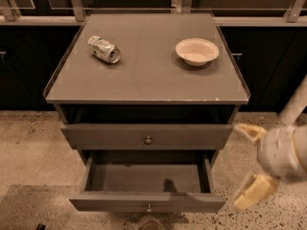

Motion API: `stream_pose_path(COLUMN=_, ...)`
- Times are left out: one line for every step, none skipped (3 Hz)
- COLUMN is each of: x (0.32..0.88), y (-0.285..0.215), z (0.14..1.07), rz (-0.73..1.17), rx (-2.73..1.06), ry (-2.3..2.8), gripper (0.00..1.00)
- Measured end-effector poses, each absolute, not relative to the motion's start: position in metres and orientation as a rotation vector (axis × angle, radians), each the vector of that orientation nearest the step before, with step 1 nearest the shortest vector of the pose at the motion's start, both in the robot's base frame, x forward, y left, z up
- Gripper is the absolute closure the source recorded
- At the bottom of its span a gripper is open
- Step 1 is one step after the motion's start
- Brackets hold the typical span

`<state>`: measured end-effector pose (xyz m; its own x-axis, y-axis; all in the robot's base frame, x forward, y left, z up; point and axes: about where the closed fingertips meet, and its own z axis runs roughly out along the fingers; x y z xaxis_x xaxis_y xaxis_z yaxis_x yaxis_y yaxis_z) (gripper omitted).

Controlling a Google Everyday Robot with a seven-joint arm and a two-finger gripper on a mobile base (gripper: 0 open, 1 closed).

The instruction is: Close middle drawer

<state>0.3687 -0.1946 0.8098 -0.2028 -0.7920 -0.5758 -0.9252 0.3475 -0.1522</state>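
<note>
The middle drawer (147,201) is pulled well out of the grey-brown cabinet. Its low front faces me with a small round knob (148,208), and its shallow inside shows empty. The drawer front above it (147,136) stands only slightly out, with its own knob. My gripper (245,164) is at the right of the cabinet, just beside the open drawer's right side and not touching it. Its two pale fingers (250,194) are spread wide apart with nothing between them.
On the cabinet top (144,75) lie a crushed can (104,49) at the back left and a white bowl (196,51) at the back right. Dark cupboards and a rail run behind. Speckled floor (29,147) surrounds the cabinet.
</note>
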Motion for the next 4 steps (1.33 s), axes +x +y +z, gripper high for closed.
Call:
stream_pose_path(x=0.347, y=-0.174, z=0.708, rz=0.51, rx=-1.321, ry=2.074, gripper=0.0)
stream_pose_path(x=0.316, y=-0.155, z=0.602, rz=0.652, rx=-1.213, ry=2.172, gripper=0.0)
stream_pose_path(x=0.3, y=-0.141, z=0.517, rz=0.723, rx=-1.131, ry=2.277, gripper=0.0)
stream_pose_path(x=0.31, y=-0.144, z=0.506, rz=0.684, rx=-1.092, ry=2.282, gripper=0.19)
